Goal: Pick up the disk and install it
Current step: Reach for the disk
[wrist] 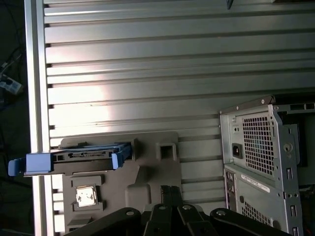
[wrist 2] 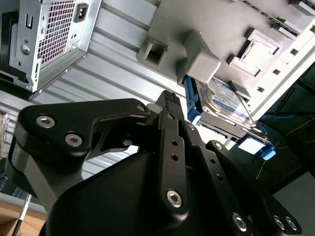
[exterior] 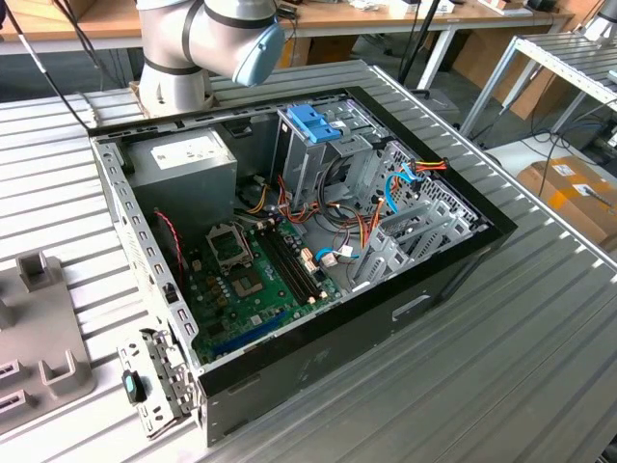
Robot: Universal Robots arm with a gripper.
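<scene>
Gripper (wrist 2: 170, 101) carries nothing visible; whether wide or narrow cannot be told. Disk (wrist 2: 222, 97) rests ahead in grey fixture (wrist 2: 197, 19), unpicked and uninstalled.

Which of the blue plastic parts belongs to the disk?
The rails on the disk seated in the grey fixture outside the case; the other, a latch, tops the drive cage.
</scene>
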